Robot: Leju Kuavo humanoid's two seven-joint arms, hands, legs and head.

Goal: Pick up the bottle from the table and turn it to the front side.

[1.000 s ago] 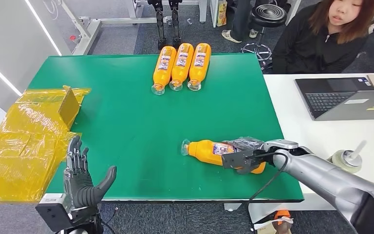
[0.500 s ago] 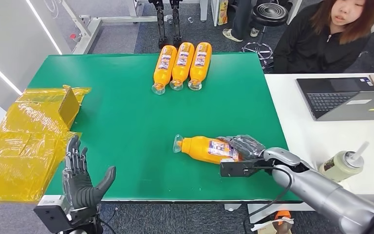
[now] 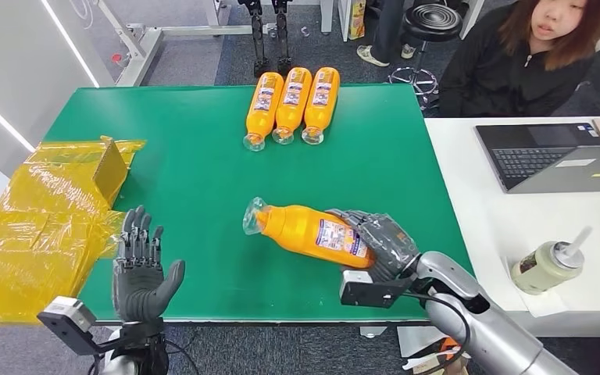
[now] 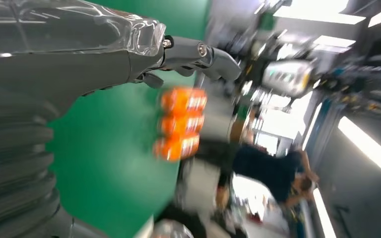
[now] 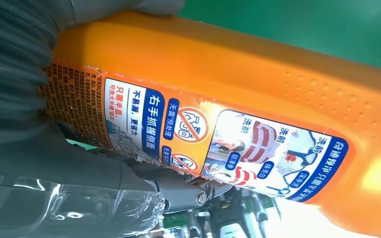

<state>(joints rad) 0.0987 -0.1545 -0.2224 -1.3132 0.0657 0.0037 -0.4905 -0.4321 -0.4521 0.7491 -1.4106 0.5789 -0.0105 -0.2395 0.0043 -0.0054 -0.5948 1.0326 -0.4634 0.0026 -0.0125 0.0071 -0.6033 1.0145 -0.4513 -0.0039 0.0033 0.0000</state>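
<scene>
My right hand (image 3: 380,241) grips an orange bottle (image 3: 310,231) by its base end, holding it above the green table (image 3: 203,195), tilted with its clear cap toward the left. In the right wrist view the bottle (image 5: 238,104) shows a blue and white printed label, with my right hand (image 5: 69,163) wrapped around it. My left hand (image 3: 141,269) is raised at the table's near left edge, fingers spread and holding nothing. The left wrist view shows that hand (image 4: 79,59) with fingers extended.
Three orange bottles (image 3: 291,105) lie side by side at the table's far edge. Yellow plastic-wrapped packages (image 3: 43,223) sit at the left. A white table on the right holds a laptop (image 3: 555,156) and a cup (image 3: 548,266). A person (image 3: 527,58) sits behind it.
My right hand has lifted the bottle off the table and carried it left, tilting it. My left hand has risen slightly.
</scene>
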